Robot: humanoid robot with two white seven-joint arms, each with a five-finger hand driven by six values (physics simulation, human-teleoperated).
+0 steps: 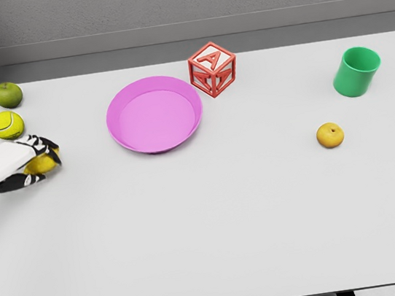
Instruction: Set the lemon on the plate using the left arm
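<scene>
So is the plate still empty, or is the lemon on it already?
Empty. The pink plate shows only bare surface; the lemon sits left of it, inside the left hand.

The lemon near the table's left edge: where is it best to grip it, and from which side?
Grip the lemon around its middle, coming from the left. Only its right part shows, since the left robot hand already wraps it from that side. Tennis ball lies close behind, so approaching from there seems crowded.
</scene>
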